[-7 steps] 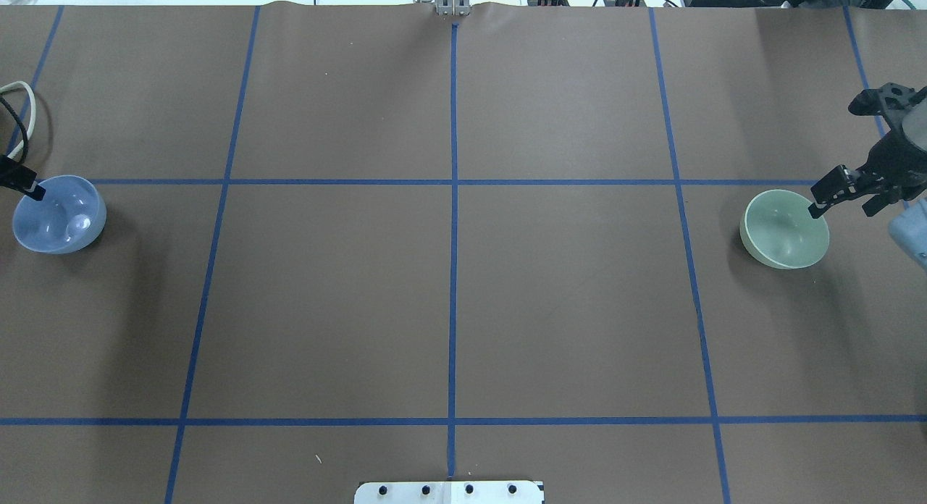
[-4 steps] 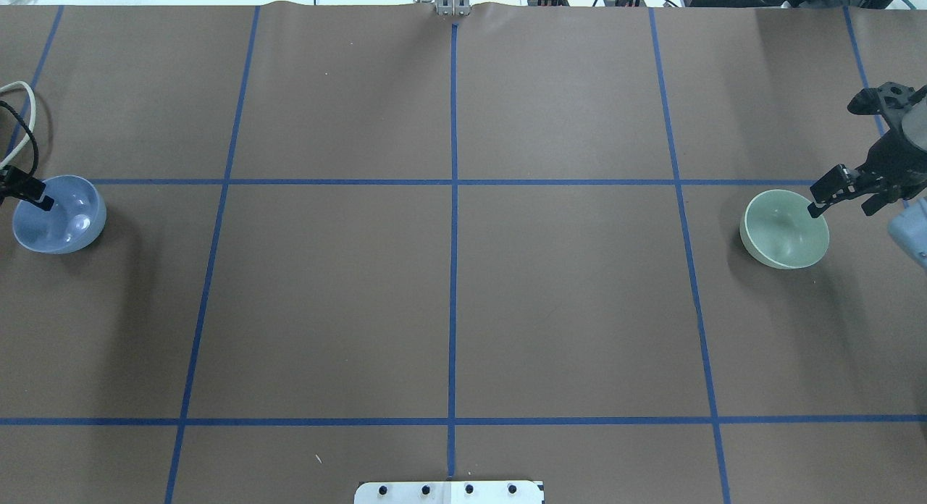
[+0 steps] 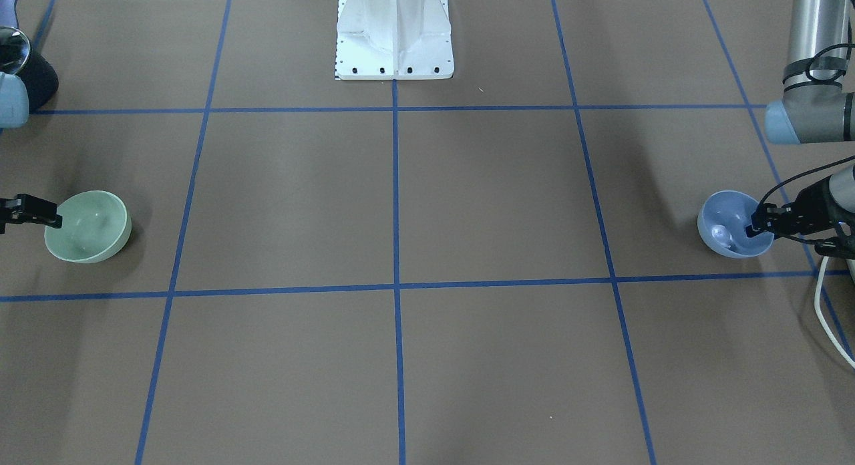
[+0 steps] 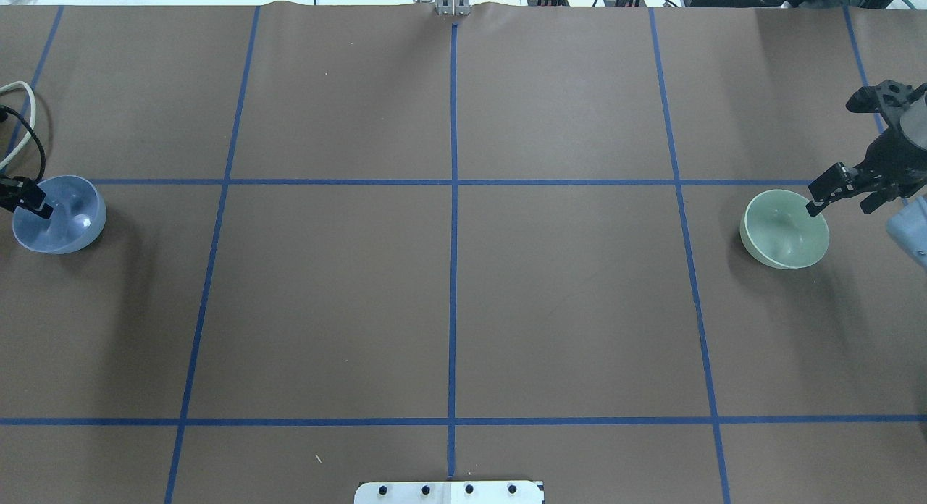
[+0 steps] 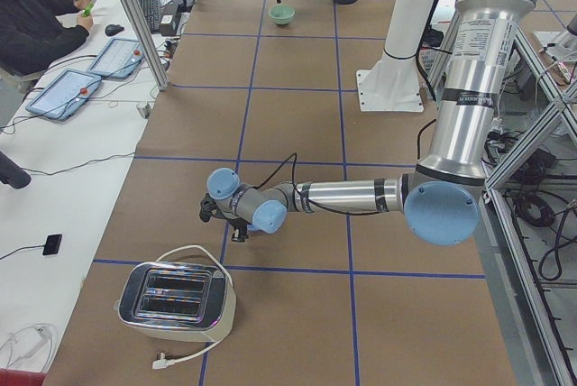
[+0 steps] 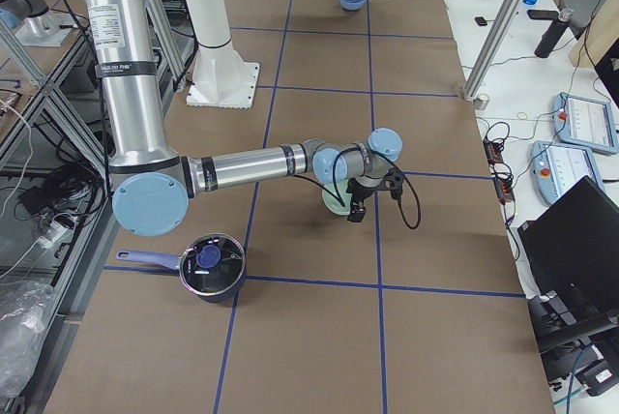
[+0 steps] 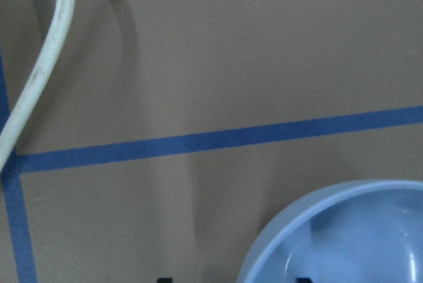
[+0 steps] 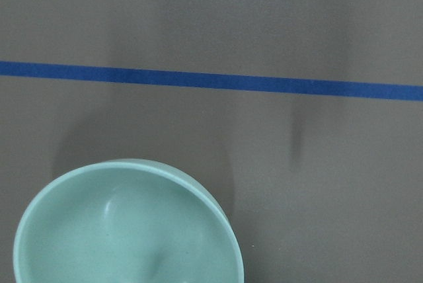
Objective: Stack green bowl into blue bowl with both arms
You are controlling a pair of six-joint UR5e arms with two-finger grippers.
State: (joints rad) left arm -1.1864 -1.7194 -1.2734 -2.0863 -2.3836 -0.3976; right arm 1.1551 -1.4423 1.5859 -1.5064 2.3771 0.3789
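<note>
Seen from across the worktop [image 3: 501, 198], the green bowl [image 3: 90, 228] sits upright far out at 9 o'clock and the blue bowl [image 3: 728, 228] far out at 3 o'clock, well apart. The right claw [image 3: 27, 214] meets the green rim on its 9 o'clock side. The left claw [image 3: 768, 230] meets the blue rim on its 3 o'clock side, one finger dipped inside. Overhead the sides swap, and the right claw stands wide, one finger over the bowl's hollow and the other outside the wall — not yet pinching. The two side views settle nothing about the claws. The left wrist camera shows two dark fingertips [image 7: 163, 280] apart with the blue rim between them, so that claw is parted too and holds nothing. The right wrist camera shows only the green bowl at 7 o'clock. My worry is that a pinch on one thin, glossy rim could let a bowl tip or slip during the carry — and a finger touching the wall first could skid the bowl away.
</note>
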